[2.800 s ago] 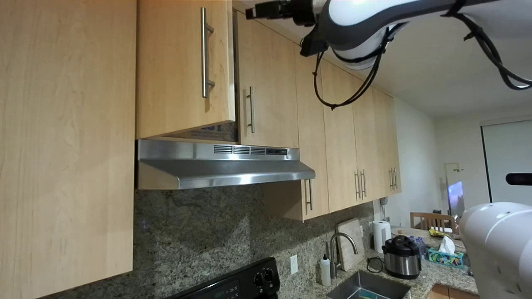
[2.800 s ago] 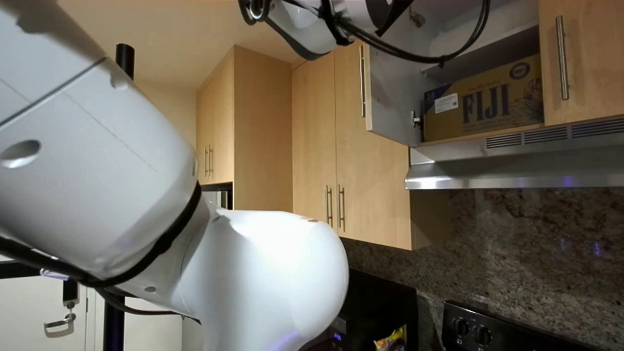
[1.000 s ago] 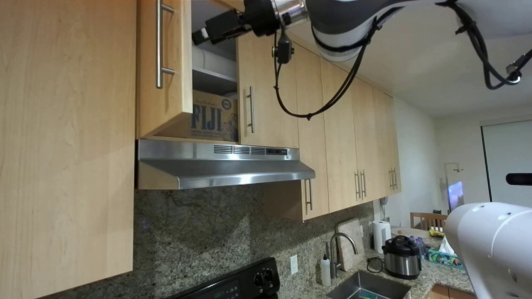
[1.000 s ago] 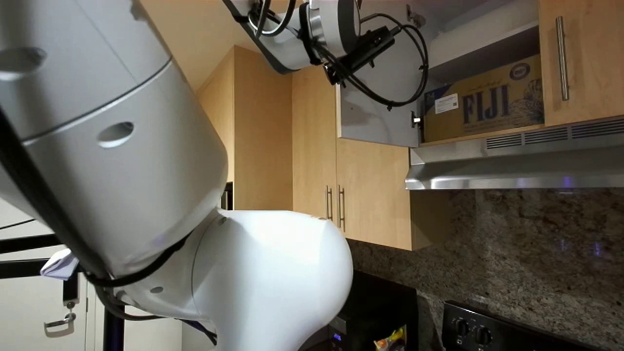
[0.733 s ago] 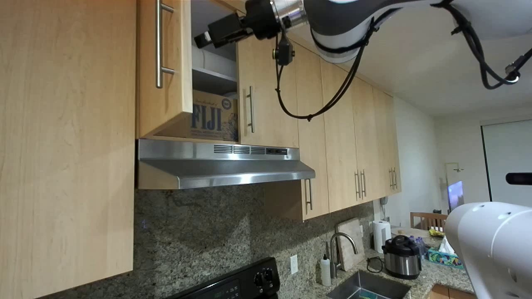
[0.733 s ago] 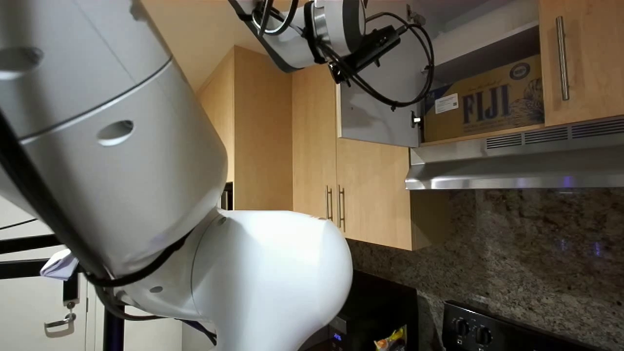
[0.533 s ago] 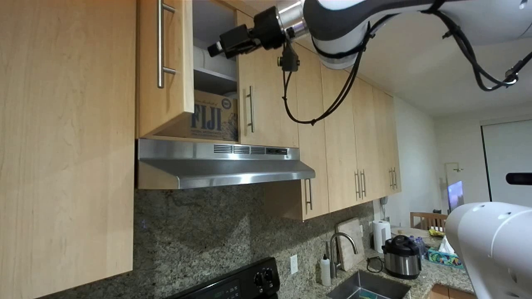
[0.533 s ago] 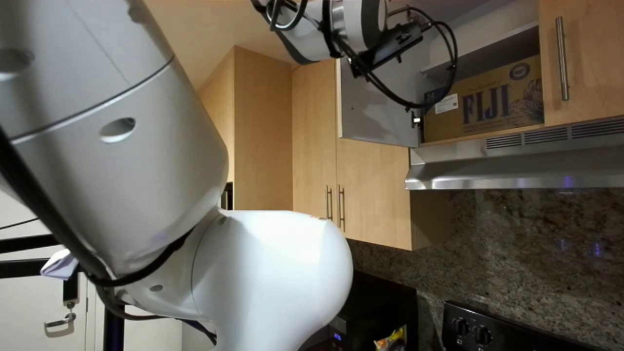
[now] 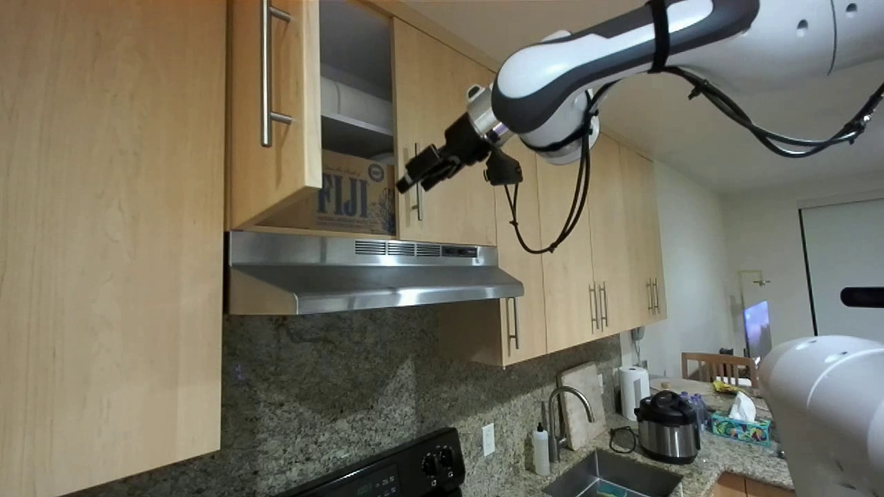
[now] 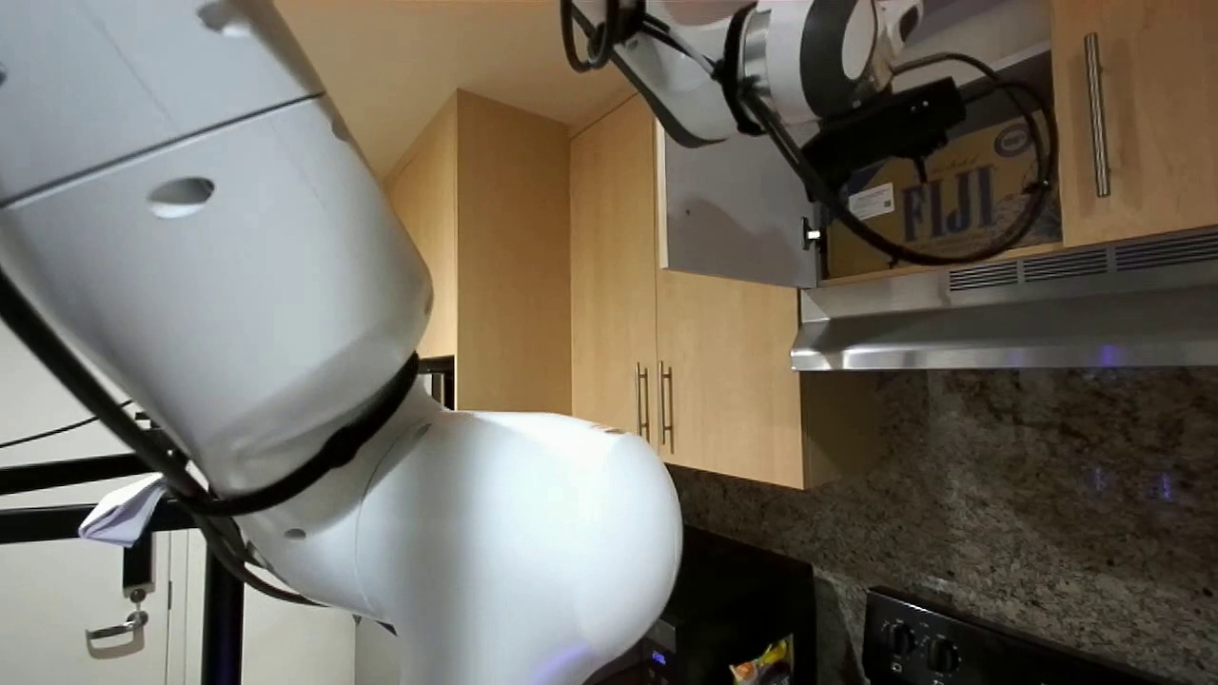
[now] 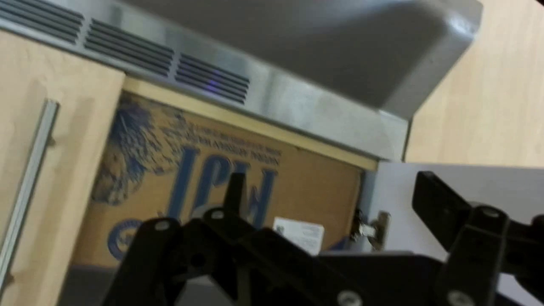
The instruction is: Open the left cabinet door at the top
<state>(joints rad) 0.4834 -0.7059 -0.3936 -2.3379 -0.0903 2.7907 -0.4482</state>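
Hovering spread wide, the pincer point(image 11: 331, 187) grips nothing, probably because the pulling is done. Beyond it, above the range hood point(image 9: 366, 279), a FIJI carton point(image 9: 353, 186) sits bared in the cupboard point(image 9: 356, 41). Farther off, the left cabinet door point(image 9: 276, 162) stands swung outward, the pincer well apart; I'd say only its hinges point(image 10: 811, 234) hold it there. Its twin point(image 9: 435, 103) hangs shut.
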